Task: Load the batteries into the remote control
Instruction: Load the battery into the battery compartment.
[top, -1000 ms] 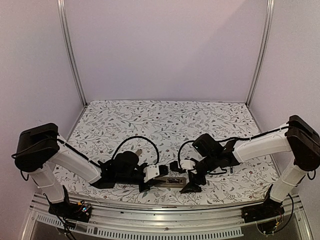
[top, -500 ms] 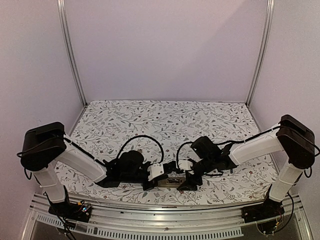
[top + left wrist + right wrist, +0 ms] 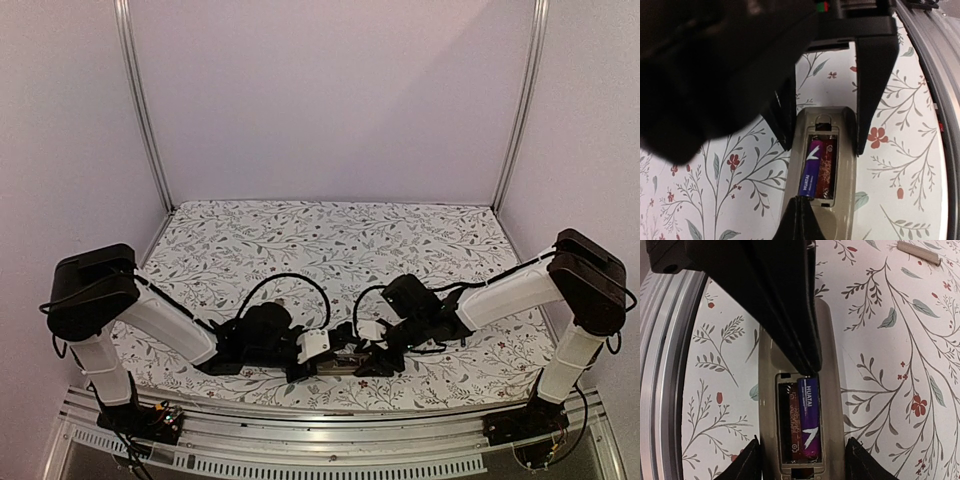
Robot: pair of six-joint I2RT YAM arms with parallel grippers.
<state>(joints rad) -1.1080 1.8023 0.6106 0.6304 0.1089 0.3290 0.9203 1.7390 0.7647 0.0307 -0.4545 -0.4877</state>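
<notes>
Left gripper point(image 3: 809, 365): jaws together, tip touching the remote control point(image 3: 832, 390) just above its two seated batteries point(image 3: 802, 420).
Right gripper point(image 3: 802, 459): clamping the remote control's sides.

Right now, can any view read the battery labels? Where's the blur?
Left wrist: batteries sharp in the remote control, print small; dark blurred mass upper left. Right wrist: brand print readable, black wedge up close soft. Top external: evenly lit, too far for labels.

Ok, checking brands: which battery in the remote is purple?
The purple battery with white lettering, on the side away from the metal rail; the other battery is dark red.
</notes>
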